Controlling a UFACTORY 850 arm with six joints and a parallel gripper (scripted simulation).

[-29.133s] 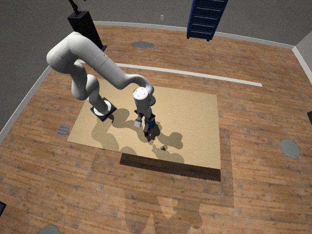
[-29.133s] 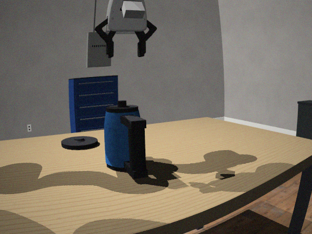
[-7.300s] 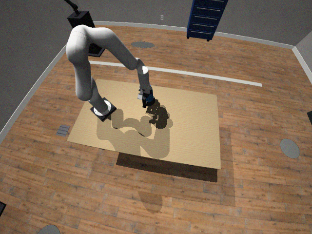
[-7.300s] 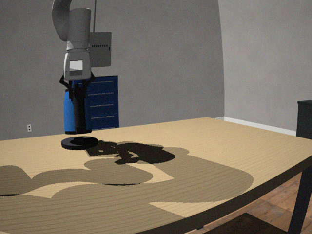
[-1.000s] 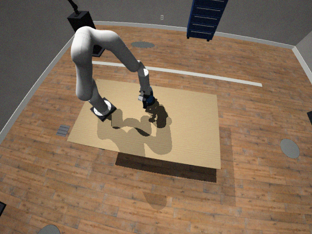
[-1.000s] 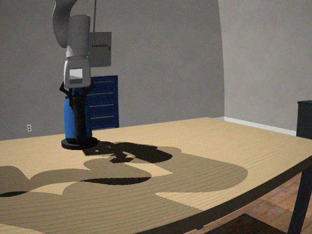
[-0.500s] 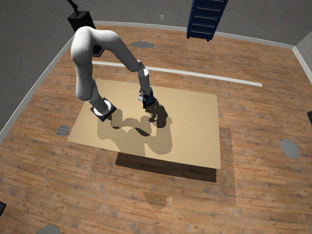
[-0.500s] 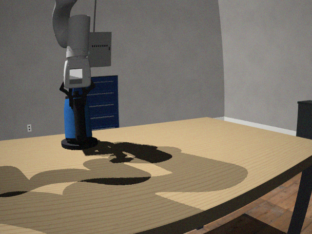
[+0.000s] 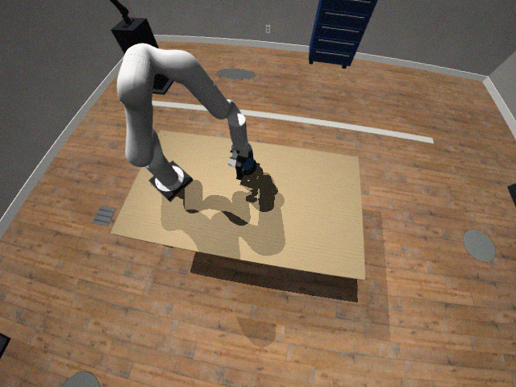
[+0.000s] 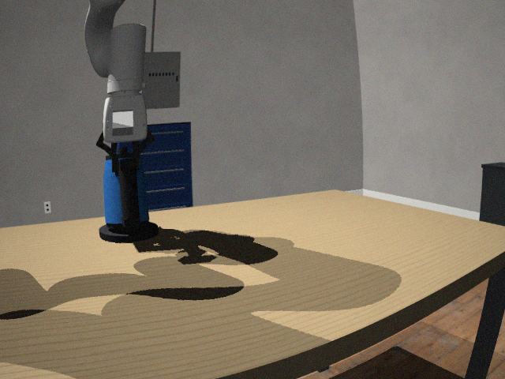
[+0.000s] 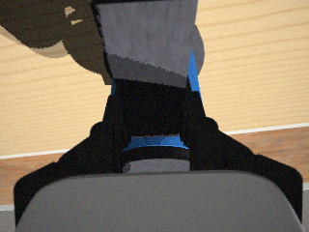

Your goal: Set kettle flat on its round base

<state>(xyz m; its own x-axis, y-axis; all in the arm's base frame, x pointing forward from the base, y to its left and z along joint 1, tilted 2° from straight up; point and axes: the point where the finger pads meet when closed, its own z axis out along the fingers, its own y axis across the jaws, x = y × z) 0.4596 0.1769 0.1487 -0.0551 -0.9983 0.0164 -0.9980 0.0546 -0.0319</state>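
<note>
The blue kettle (image 10: 110,191) (image 9: 250,165) (image 11: 155,141) stands upright on its black round base (image 10: 109,235) at the far left of the table (image 10: 326,245) (image 9: 316,208). Its bottom looks flush with the base's disk; the stud is hidden. My gripper (image 10: 126,162) (image 9: 240,163) (image 11: 154,90) comes straight down from above and is shut on the kettle's black upright handle bar (image 10: 129,200), which faces the exterior view. In the wrist view the fingers clasp the dark handle on both sides, with blue showing behind it.
The arm's own mount (image 9: 168,181) stands on the table left of the kettle. A blue drawer cabinet (image 10: 169,163) (image 9: 339,29) stands by the back wall, off the table. A dark cabinet (image 10: 493,191) stands off the table's right edge.
</note>
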